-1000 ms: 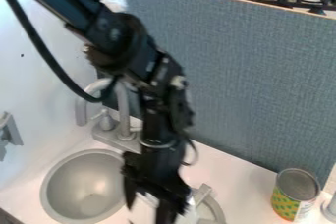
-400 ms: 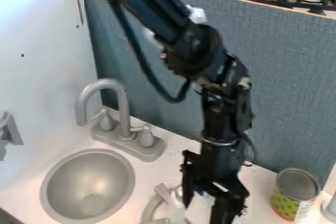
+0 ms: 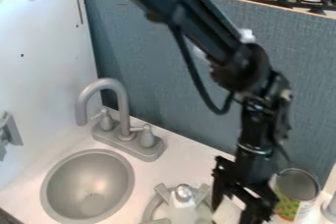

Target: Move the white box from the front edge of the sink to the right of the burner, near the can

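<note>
The black gripper (image 3: 235,209) hangs at the lower right over the counter, open, its two fingers spread and pointing down. Pale surface shows between them. Just to its right stands a can (image 3: 296,192) with a grey top and a yellow-green patterned label, its left edge partly behind the gripper. On the left side of the gripper, a pale grey object with a rounded silver top (image 3: 183,205) stands over a round grey burner-like piece (image 3: 152,210).
A grey sink bowl (image 3: 87,186) lies at the lower left, with a grey faucet (image 3: 122,101) behind it. A blue-grey panel (image 3: 197,90) rises along the counter's back, and a white wall (image 3: 39,70) stands left. Another grey item (image 3: 330,208) is at the right edge.
The arm and gripper have moved right across the counter, from beside the sink to beside the can. The faucet and the silver-topped object have come out from behind them.
</note>
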Robot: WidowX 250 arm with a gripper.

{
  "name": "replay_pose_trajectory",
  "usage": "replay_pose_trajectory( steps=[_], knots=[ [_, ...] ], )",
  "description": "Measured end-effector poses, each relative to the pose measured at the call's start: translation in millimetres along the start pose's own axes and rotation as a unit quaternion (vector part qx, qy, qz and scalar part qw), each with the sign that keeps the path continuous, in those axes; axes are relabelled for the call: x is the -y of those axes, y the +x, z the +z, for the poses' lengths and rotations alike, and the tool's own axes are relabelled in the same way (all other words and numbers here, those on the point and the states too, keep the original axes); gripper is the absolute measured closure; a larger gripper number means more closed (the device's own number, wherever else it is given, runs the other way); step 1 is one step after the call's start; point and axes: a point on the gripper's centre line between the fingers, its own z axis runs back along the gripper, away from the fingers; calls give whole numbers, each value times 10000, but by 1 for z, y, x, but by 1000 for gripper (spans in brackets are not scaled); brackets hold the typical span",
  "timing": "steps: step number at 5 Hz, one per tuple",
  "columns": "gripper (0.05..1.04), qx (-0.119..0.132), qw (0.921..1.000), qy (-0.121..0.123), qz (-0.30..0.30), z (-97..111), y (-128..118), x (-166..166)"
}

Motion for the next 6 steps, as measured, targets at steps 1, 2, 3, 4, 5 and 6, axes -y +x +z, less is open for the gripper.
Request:
replay_pose_trajectory(
  steps=[1, 2, 3, 4, 5, 6],
  knots=[
    [260, -154, 9997, 85, -173, -5, 10, 15],
    [260, -185, 9997, 105, -126, -5, 17, 18],
    [260, -213, 9996, 161, 27, -5, 16, 16],
    [260, -305, 9991, 257, 117, -8, 10, 13],
    [260, -279, 9990, 328, 156, -10, 4, 11],
    [260, -319, 9987, 355, 165, -12, -1, 10]
  ],
)
